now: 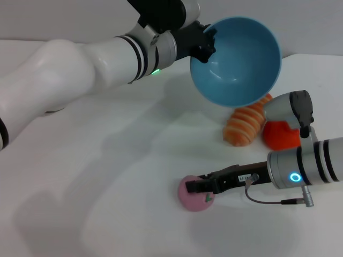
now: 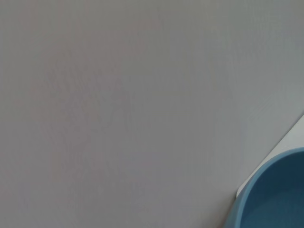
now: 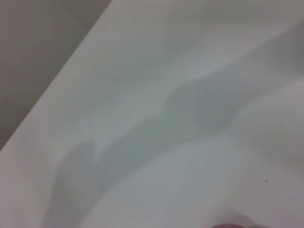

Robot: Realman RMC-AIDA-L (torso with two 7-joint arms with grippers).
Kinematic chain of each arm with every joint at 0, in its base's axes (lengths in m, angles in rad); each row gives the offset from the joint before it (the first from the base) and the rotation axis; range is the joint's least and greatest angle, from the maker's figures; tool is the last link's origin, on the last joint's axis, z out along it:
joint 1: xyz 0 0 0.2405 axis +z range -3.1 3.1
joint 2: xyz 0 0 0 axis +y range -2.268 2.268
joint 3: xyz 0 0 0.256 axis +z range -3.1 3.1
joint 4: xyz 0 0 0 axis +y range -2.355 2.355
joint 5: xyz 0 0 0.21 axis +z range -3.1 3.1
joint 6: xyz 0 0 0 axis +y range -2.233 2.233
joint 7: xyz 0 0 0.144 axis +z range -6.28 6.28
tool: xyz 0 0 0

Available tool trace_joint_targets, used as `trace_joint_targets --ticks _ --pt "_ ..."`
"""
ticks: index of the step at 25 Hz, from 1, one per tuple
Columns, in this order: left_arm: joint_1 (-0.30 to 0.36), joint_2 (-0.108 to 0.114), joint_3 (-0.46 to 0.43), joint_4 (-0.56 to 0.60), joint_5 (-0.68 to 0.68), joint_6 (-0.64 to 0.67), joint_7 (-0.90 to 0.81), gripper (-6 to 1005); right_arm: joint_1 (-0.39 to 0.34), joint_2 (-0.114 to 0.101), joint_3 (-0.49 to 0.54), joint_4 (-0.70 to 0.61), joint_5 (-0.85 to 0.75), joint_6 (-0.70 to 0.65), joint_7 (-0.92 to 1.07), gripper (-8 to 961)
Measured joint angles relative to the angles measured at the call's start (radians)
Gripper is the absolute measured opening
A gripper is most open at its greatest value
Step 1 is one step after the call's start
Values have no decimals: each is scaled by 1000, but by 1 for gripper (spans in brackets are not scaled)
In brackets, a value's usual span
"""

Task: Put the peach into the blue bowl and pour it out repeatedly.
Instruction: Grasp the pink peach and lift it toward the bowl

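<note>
Blue bowl (image 1: 238, 61) held aloft, tipped, empty, rim pinched by left gripper (image 1: 206, 44); likely the pour-out pose. Peach (image 1: 195, 194) down on tabletop (image 1: 107, 176), well clear of bowl. Right gripper (image 1: 197, 186) at peach's top (true grip or not: cannot tell).

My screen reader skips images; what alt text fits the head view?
The left gripper holds the empty blue bowl tilted above the white table, while the right gripper is at the peach.
</note>
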Motion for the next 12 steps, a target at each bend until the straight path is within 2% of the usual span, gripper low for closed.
trace_joint_targets --ticks 3,8,10,12 --pt "0 0 0 -2 0 0 0 -2 0 0 -1 -2 0 0 -3 568" --pt "0 1 0 -5 0 -1 0 -2 -10 -2 -1 -25 -1 -24 -4 312" --pt "0 1 -1 -5 0 2 0 -1 -16 -3 -1 -40 -1 -41 -4 263" --pt "0 2 -7 -6 0 16 -3 -1 -58 -9 -1 -139 1 -132 4 213"
